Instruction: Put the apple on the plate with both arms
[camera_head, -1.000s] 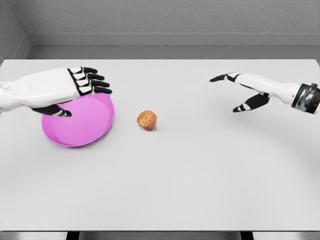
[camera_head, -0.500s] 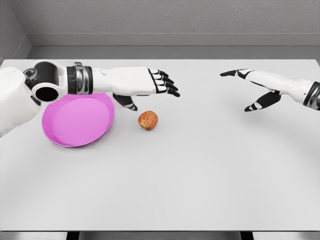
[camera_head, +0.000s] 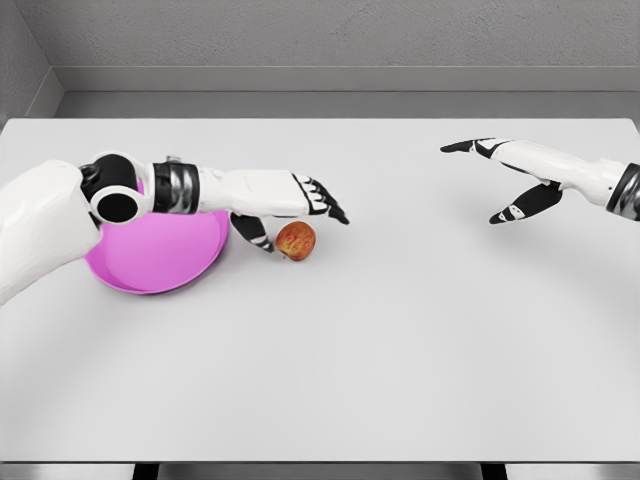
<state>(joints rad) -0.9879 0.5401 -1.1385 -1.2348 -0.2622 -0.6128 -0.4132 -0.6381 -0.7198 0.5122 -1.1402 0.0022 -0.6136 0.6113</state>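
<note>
A red-yellow apple (camera_head: 296, 240) lies on the white table just right of the pink plate (camera_head: 150, 262). My left hand (camera_head: 298, 222) hovers right over the apple, its fingers (camera_head: 327, 201) spread past the apple's far side and its thumb (camera_head: 252, 235) at the apple's left. The hand is open and does not hold the apple. The left forearm crosses over the plate's far rim. My right hand (camera_head: 488, 180) hangs open far to the right, well away from the apple.
The white table (camera_head: 380, 350) stops short of the grey wall at the back. The table's front edge runs along the bottom of the view.
My left hand has dropped lower and drawn back a little toward the apple, now bracketing it. The right arm has stayed where it was.
</note>
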